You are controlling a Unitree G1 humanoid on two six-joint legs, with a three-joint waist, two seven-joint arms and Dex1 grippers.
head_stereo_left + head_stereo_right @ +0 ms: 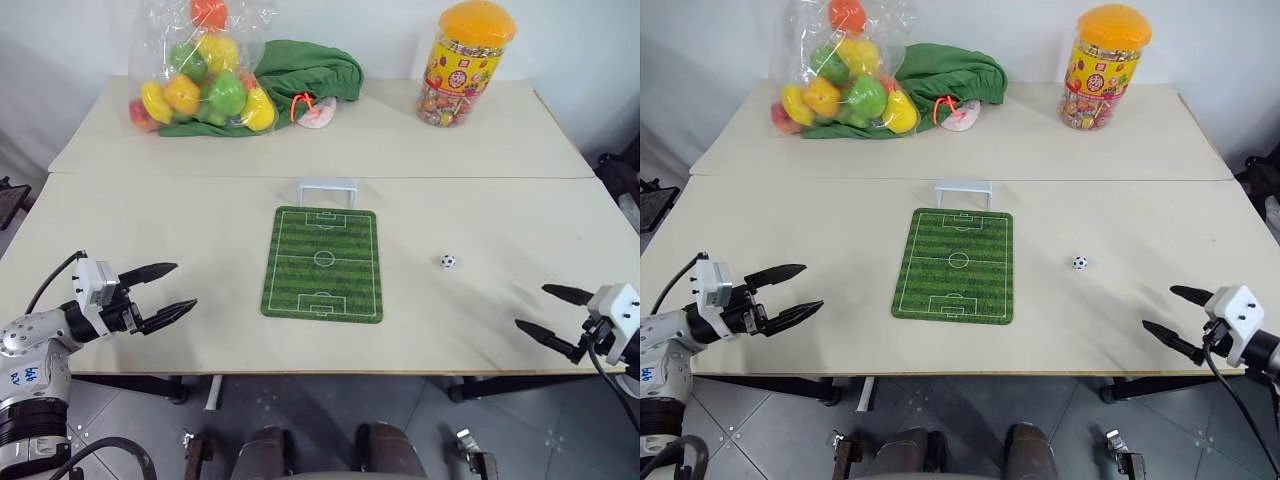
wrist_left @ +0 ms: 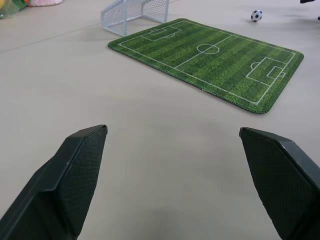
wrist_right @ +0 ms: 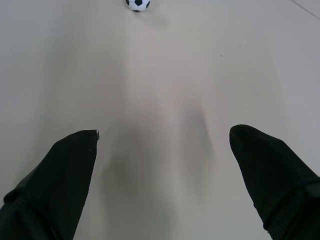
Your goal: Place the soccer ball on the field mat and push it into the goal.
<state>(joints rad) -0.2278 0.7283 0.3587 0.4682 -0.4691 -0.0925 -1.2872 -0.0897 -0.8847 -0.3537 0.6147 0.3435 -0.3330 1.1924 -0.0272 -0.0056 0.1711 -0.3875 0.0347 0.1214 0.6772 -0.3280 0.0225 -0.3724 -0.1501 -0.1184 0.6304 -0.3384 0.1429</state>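
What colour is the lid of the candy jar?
Orange; the jar's lid shows best in the left eye view.

The soccer ball [image 1: 448, 261], tiny and white with black patches, sits on the bare pale surface [image 1: 150, 215], off the field mat [image 1: 323, 264] and well apart from its right long edge, about level with the mat's centre circle. The field mat is a flat green rectangle with rounded corners, striped turf and white pitch lines, lying with its short edges toward and away from the robot. The goal [image 1: 327, 190], a low white frame with netting, stands upright just beyond the mat's far short edge, centred on it and narrower than that edge.
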